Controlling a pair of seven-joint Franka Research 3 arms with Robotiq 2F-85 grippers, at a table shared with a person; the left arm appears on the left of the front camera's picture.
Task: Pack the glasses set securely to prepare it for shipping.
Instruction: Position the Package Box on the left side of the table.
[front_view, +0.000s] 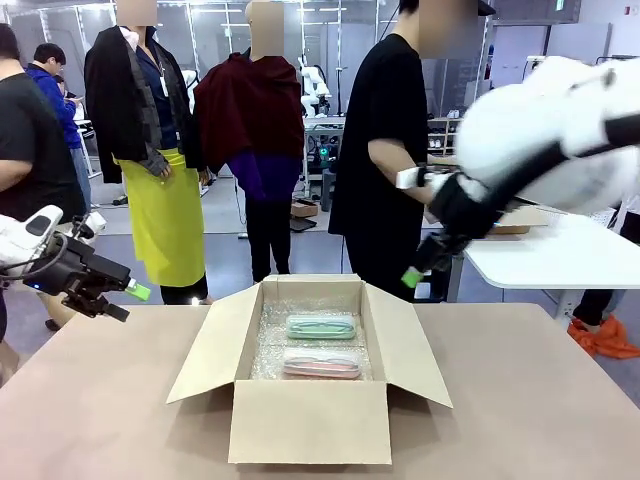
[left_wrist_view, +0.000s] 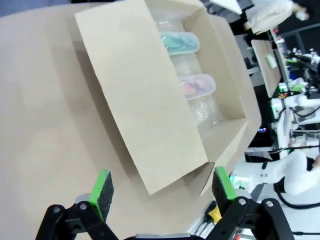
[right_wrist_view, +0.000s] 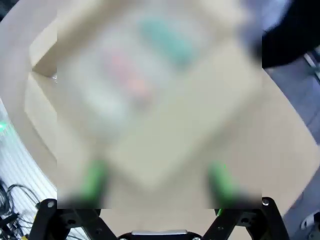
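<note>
At centre of desk (front_view: 100, 420): brown box (front_view: 310, 425), top open, side flaps spread outward. Inside box, on its floor: bubble wrap (front_view: 268, 345). On wrap, two cases lying lengthwise left-right, parallel, slightly apart: mint case (front_view: 321, 327) far, pink case (front_view: 321, 363) near. Left claw (front_view: 130, 302) spread, empty, hovers at far left desk edge, well apart from box. Right claw (front_view: 418, 270) spread, empty, raised beyond box's far right corner, motion-blurred.

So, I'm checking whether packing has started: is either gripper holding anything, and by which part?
Nothing is held. The left gripper and right gripper are both open and empty; the green case and pink case lie in the cardboard box.
</note>
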